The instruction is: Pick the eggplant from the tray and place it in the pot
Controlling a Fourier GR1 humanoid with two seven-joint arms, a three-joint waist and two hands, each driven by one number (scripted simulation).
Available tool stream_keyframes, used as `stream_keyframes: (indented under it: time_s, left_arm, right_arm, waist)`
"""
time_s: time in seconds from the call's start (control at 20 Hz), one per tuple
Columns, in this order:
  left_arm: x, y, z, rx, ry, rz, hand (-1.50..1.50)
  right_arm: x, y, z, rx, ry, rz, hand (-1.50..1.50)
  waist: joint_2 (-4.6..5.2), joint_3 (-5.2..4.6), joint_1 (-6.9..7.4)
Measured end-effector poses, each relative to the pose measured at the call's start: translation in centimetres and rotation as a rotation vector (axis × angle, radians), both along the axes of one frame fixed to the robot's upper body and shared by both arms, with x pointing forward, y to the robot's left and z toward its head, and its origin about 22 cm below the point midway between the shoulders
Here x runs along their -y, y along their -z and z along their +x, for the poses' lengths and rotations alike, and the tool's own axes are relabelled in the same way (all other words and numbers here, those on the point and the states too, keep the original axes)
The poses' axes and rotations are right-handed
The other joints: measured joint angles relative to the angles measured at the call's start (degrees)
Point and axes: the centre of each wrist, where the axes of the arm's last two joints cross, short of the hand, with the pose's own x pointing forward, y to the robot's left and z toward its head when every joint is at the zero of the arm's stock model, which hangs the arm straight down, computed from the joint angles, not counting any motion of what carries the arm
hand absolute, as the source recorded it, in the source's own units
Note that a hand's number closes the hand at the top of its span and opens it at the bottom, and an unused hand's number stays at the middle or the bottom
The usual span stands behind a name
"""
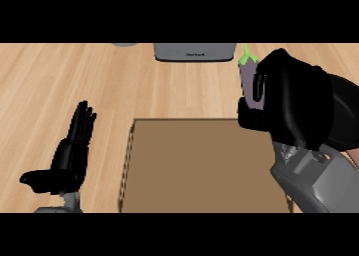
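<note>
Carrying step: right hand (285, 95) curling round the eggplant (248, 75), lifted past the tray's (204, 170) far right corner. Next, moving it over the pot (355, 120), mostly hidden behind that hand, and releasing. Left hand (71, 155) resting open off the tray's left edge. Grey appliance (194, 51) sitting at the counter's (78, 75) far edge, not blocking.

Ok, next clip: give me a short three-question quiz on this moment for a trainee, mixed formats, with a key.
1. True or false: the eggplant lies on the tray.
2. Which hand has its fingers curled round the eggplant? A) the left hand B) the right hand
3. Fill in: the black pot shows at the view's ____ edge, partly hidden by the right hand.

Key:
1. False; it is held up beyond the tray's far right corner.
2. B; the left hand rests open to the left of the tray, fingers up.
3. Right.
</note>
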Motion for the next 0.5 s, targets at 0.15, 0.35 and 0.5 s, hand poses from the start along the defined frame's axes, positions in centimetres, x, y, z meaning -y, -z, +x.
stream_keyframes:
  time_s: [0.15, 0.35, 0.5]
  left_arm:
    - [0.1, -0.1, -0.2, -0.002, 0.005, -0.005, 0.0]
    - [0.3, 0.0, 0.3, 0.001, 0.007, -0.003, 0.0]
    - [0.2, -0.2, 0.8, 0.005, 0.006, -0.006, 0.0]
  right_arm:
    - [2.7, 0.3, 0.6, -0.006, 0.053, 0.004, 1.5]
    - [7.0, 0.5, 1.8, -0.002, 0.106, 0.012, 1.5]
    - [10.6, 0.4, 2.7, -0.006, 0.135, 0.017, 1.5]
  waist:
    - [0.03, 0.01, 0.07]
    - [0.09, 0.02, 0.08]
    - [0.12, 0.02, 0.08]
